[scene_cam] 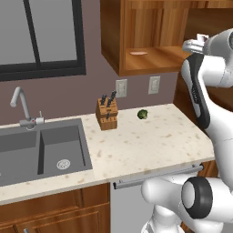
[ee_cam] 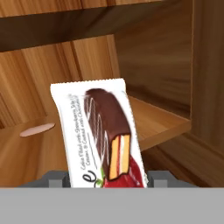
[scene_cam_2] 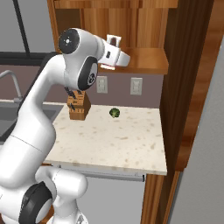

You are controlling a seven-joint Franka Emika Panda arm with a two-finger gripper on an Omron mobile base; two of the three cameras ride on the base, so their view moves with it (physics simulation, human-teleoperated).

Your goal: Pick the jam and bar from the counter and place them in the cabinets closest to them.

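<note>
The bar, a white packet printed with a chocolate-coated bar and red at its base, stands upright between my fingertips. My gripper is shut on its lower end. The hand is raised in front of the open brown wall cabinet, level with its lower shelf. From the base, my gripper hangs just before the shelf's front edge. The beige counter lies well below. The jam is out of view.
A pale pink flat oval lies on the shelf's left part. On the counter stand a knife block and a small green vegetable. A sink with a faucet is at left.
</note>
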